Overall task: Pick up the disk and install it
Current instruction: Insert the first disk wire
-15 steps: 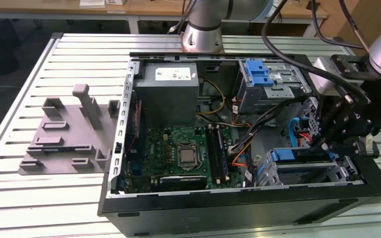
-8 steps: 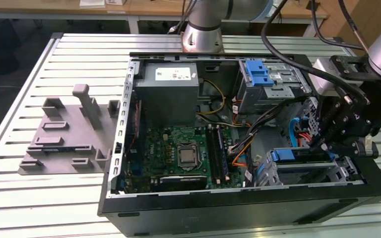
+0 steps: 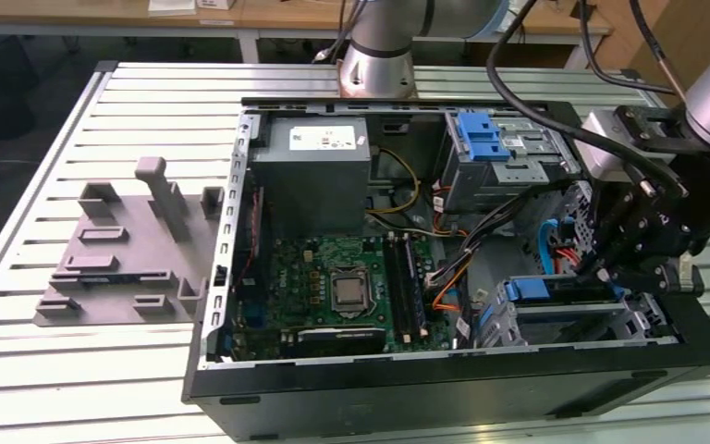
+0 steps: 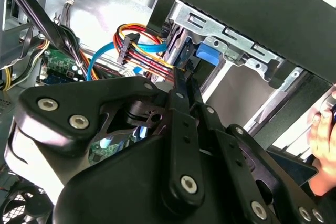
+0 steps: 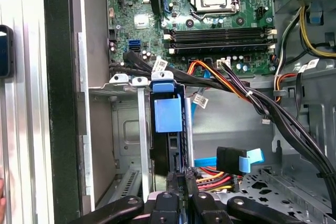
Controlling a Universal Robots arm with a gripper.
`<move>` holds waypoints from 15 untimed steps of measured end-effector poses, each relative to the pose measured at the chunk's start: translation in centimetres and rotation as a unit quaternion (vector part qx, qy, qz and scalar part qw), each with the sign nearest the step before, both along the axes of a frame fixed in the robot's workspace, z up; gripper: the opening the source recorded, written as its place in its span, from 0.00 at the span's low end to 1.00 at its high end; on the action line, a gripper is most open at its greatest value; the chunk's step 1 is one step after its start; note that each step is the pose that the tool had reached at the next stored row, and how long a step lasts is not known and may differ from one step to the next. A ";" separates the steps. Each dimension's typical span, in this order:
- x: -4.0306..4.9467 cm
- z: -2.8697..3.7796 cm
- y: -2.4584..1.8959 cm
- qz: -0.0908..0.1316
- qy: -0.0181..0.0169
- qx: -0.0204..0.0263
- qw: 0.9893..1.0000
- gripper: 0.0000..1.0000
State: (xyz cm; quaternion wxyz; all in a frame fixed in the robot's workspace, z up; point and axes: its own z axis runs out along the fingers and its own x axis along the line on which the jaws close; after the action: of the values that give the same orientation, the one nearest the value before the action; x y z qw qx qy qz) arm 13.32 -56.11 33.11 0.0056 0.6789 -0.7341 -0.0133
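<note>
Sitting upright in drive cage (image 5: pixel 121 129), disk (image 5: pixel 168 124), jaws pinching its edge.

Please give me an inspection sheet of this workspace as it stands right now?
Surface: ribbed metal table, carrying an open computer case.
Job's things: disk in its blue carrier stands on edge in the drive bay by the case wall.
Clutter: grey fixture plate on the table, at the exterior view's left of the case.
Grippers: gripper sits at the disk's edge; whether it grips cannot be told.
Cables: orange, red and black bundle crosses beside the bay; blue cable with black plug lies near the gripper.
Surroundings: wooden benches behind the table; a person's hand in the second wrist view.
</note>
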 end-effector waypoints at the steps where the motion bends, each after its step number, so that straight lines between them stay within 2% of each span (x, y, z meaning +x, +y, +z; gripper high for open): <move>1: 0.03 -0.04 0.00 0.000 0.000 0.000 1.000 0.16; 11: 0.16 -0.13 0.00 0.000 0.000 0.000 1.000 0.17; 12: 0.16 -0.12 0.00 0.000 0.000 0.000 1.000 0.24; 15: 0.15 0.13 0.00 0.000 0.000 0.000 1.000 0.24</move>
State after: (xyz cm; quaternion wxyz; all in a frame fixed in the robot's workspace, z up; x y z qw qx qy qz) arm 13.47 -56.11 33.24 0.0056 0.6789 -0.7341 -0.0134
